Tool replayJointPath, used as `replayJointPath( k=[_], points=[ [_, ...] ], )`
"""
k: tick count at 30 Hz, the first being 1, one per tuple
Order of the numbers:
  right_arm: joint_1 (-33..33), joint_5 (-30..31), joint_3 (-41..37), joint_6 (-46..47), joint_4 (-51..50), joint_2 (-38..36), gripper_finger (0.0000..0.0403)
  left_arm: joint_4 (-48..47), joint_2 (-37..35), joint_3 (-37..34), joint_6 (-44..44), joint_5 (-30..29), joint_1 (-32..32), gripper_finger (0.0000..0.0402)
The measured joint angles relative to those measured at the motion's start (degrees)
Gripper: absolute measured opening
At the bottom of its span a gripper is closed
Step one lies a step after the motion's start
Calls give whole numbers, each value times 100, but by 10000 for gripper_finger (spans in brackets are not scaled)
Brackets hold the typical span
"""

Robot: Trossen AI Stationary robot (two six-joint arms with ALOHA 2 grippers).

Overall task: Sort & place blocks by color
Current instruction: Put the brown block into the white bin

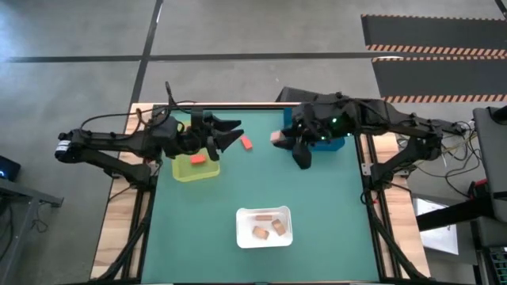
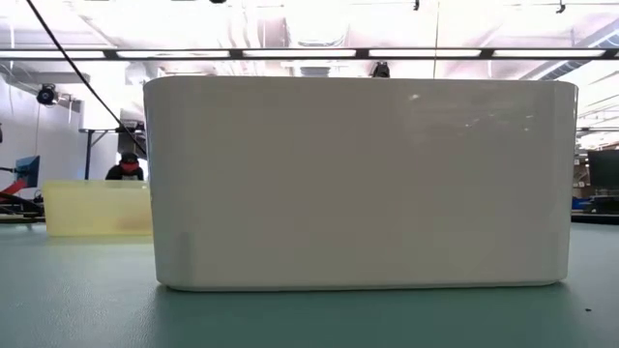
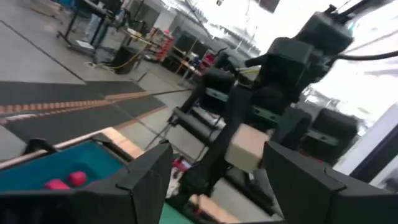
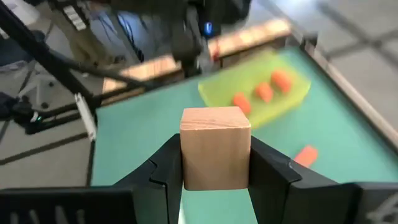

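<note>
Currently right claw (image 4: 214, 163) clamps one tan block (image 4: 215, 147); left claw (image 3: 214, 180) spread; white tray (image 1: 264, 226) holds three

Tan block (image 4: 215, 147): we see a bare-wood cube, upright, clamped between the right pincer (image 4: 215, 165) fingers, above the table.
Loose orange-red block (image 1: 246, 143): lying alone on the table, near the yellow-green tray (image 1: 207, 170).
Orange-red blocks in yellow-green tray (image 4: 263, 91): we count three.
Tan blocks in white tray (image 1: 269, 228): three, lying apart.
</note>
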Motion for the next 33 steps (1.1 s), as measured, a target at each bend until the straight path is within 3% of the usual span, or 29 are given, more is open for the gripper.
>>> replayJointPath(
  k=[8, 15, 25, 33],
  points=[
    [404, -160, 693, 1692, -1965, 808, 123, -123, -189, -7, 311, -135, 7, 235],
    [846, -655, 728, 2590, -2688, 1597, 123, -116, -294, -25, 309, -143, 7, 235],
    [1303, -1072, 683, 2940, -2566, 2636, 123, -111, -641, -245, 286, -147, 7, 235],
    [1321, -1084, 683, 2991, -1573, 3256, 127, -109, -854, -363, 257, -147, 5, 235]
  ],
)
